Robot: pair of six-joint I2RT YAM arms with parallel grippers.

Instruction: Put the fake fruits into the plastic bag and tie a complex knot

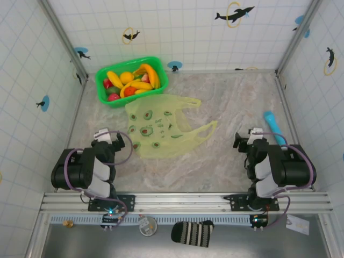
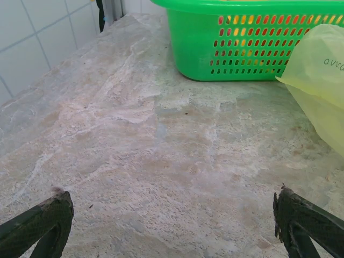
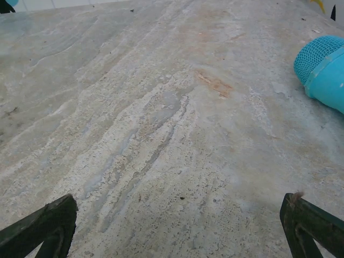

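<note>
The fake fruits (image 1: 131,81), yellow, orange and red, lie heaped in a green basket (image 1: 102,86) at the back left; through the basket's (image 2: 236,43) slotted wall they show as coloured spots. The plastic bag (image 1: 161,129) lies flat and empty on the table's middle, its two handle loops pointing right; its edge (image 2: 320,80) shows at the right of the left wrist view. No knot is tied in it. My left gripper (image 1: 110,137) rests open near the front left, short of the bag. My right gripper (image 1: 248,138) rests open at the front right. Bare stone lies between both pairs of fingertips (image 2: 45,220) (image 3: 48,223).
A cyan cylinder (image 1: 274,128) lies just right of my right gripper, its meshed end (image 3: 325,67) close ahead. Tiled walls enclose the table on three sides. A metal rail (image 1: 183,201) runs along the near edge, with a striped sock (image 1: 192,232) below it.
</note>
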